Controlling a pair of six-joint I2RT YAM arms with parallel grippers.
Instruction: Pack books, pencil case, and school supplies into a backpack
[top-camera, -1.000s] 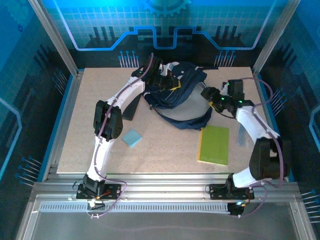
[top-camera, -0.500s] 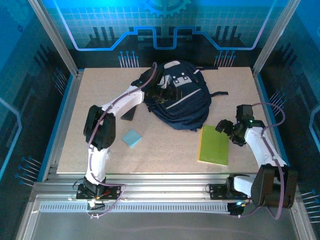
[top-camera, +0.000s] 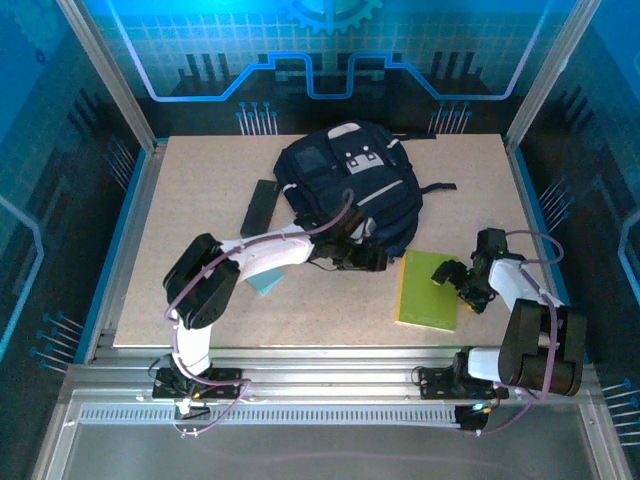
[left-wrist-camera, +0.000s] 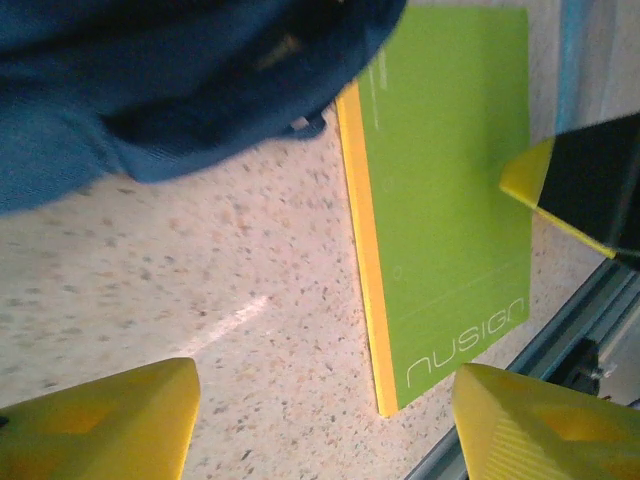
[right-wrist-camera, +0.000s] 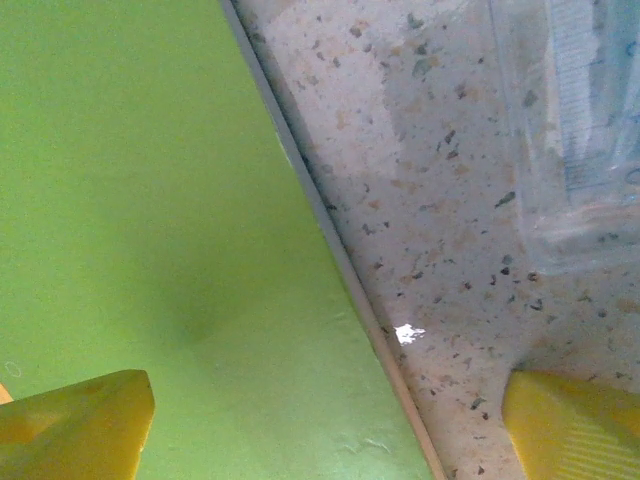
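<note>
Book, lime-green, lies flat, long axis running near to far.

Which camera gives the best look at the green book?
Left wrist: the green book shows most of its cover and the printed lettering. Top external shows the book small; right wrist, a close patch of cover.
</note>
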